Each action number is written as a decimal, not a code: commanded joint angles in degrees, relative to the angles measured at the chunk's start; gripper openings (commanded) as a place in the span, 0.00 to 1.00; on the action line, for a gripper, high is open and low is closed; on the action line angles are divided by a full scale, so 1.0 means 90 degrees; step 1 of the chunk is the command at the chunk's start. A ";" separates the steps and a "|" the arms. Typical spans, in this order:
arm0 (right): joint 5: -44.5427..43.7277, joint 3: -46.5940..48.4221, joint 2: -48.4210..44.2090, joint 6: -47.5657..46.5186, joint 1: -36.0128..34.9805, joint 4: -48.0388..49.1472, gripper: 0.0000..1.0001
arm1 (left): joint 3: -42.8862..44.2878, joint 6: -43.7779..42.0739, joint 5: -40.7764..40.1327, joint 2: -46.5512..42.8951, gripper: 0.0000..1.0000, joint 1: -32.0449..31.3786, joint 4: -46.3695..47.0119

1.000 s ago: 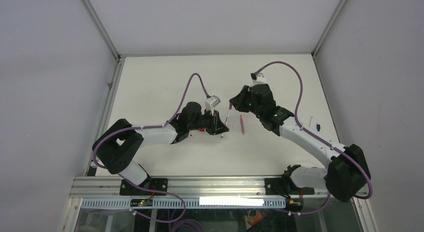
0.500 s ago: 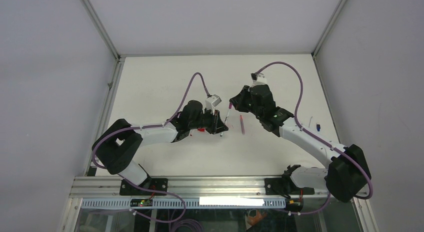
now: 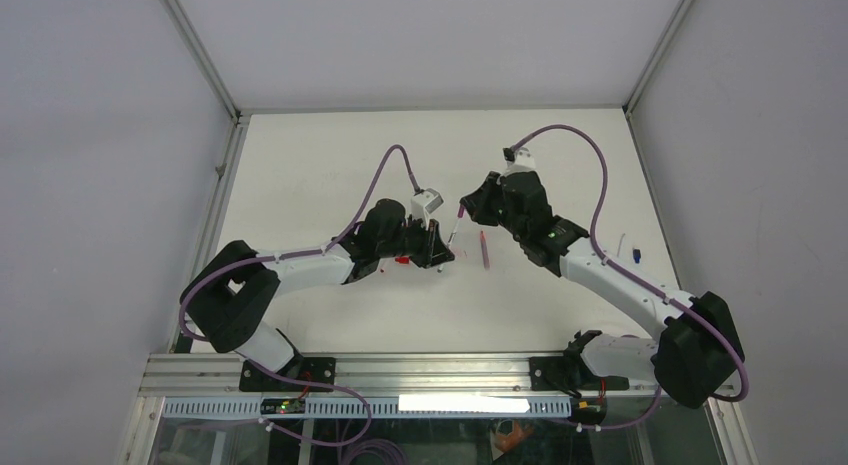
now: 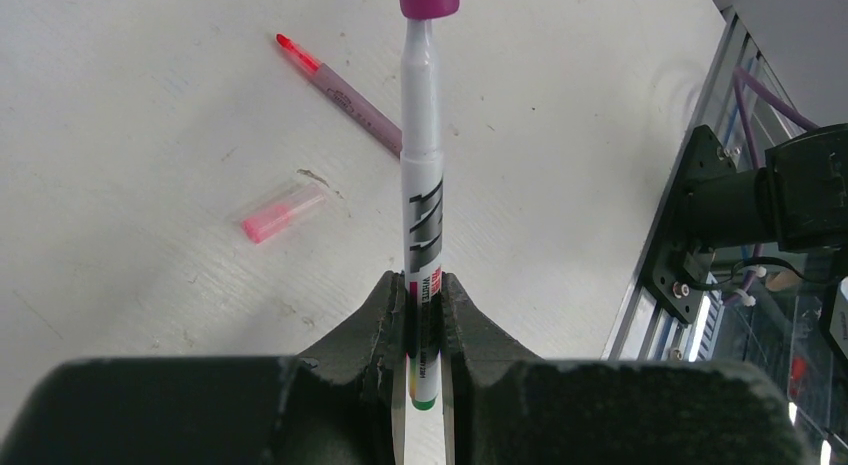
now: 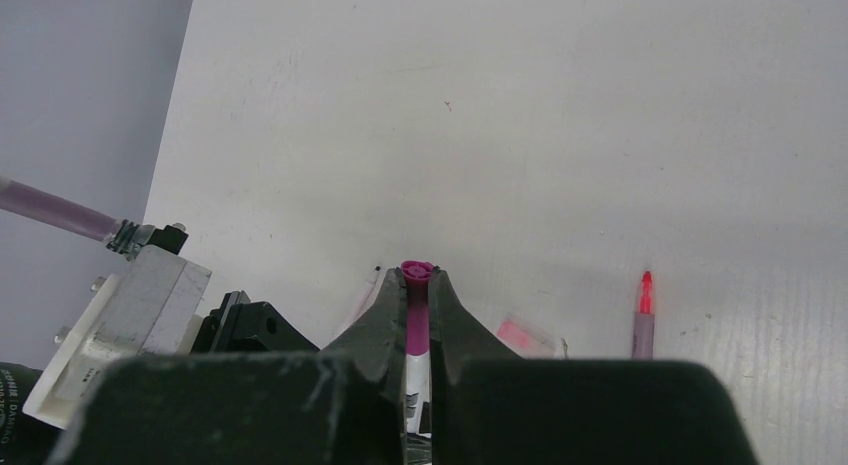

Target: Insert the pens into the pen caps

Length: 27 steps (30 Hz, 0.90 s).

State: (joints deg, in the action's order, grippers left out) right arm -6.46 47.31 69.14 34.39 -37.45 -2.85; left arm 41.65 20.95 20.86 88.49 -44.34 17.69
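The flat white bench (image 3: 300, 165) carries everything. Above its middle, the black left gripper (image 4: 424, 285) has its fingers clamped on the lower barrel of a white plastic pen (image 4: 421, 155), which sticks out straight beyond the fingertips. The black right gripper (image 5: 417, 285) is pressed together on a short magenta plastic cap (image 5: 417, 272) that sits over this pen's tip.

I count several pens and caps. The mauve pen with red tip (image 4: 350, 95) and the translucent pink cap (image 4: 282, 211) lie apart, near the bench's middle.

Compared with a second ago, the left arm (image 3: 300, 270) has its elbow slightly nearer the left edge. Both grips are the same.
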 commanded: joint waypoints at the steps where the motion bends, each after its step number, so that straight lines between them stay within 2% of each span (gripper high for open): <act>1: 0.0174 -0.0192 -0.0067 -0.0136 -0.0184 -0.0513 0.00 | 0.0379 -0.0147 -0.0447 -0.0433 0.00 0.0044 0.0580; 11: 0.0012 -0.0279 -0.0104 -0.0223 -0.0301 -0.0535 0.00 | 0.0428 -0.0223 -0.0691 -0.0629 0.00 0.0049 0.0495; 18: -0.0245 -0.0364 -0.0140 -0.0228 -0.0311 -0.0533 0.00 | 0.0455 -0.0207 -0.0496 -0.0708 0.00 0.0046 0.0516; 27: -0.0043 -0.0398 -0.0086 -0.0147 -0.0405 -0.0417 0.00 | 0.0574 -0.0219 -0.0817 -0.0699 0.00 0.0051 0.0482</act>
State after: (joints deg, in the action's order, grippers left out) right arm -8.08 45.39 68.42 34.20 -40.05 -2.00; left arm 42.46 19.97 17.85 85.56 -44.29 14.87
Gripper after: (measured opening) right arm 0.037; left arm 0.131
